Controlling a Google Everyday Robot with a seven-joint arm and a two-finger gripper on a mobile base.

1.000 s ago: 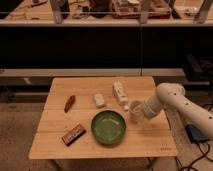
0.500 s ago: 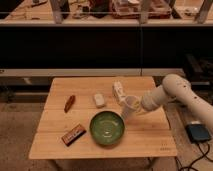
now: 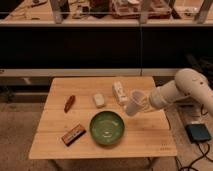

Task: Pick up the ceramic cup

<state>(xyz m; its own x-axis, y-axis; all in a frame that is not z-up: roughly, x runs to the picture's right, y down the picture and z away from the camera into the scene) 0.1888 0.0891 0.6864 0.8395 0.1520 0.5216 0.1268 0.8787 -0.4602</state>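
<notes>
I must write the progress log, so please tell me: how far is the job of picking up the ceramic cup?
Done: the ceramic cup is off the wooden table, tilted, above its right part beside the green bowl. In hand: the gripper is at the cup's right side and carries it. Left: at most raising it more and keeping it steady. The white block and brown items lie untouched.

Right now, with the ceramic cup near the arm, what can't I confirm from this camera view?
- Gripper: at the right of the ceramic cup, behind it; its hold is hidden by the cup.
- Cup handle: not visible, masked by the cup body and arm.
- Cup against the table: tilted, but how high it is lifted is unclear.
- Arm: its base is cut off by the right edge.
- Flat bar beside the green bowl: label too small.
</notes>
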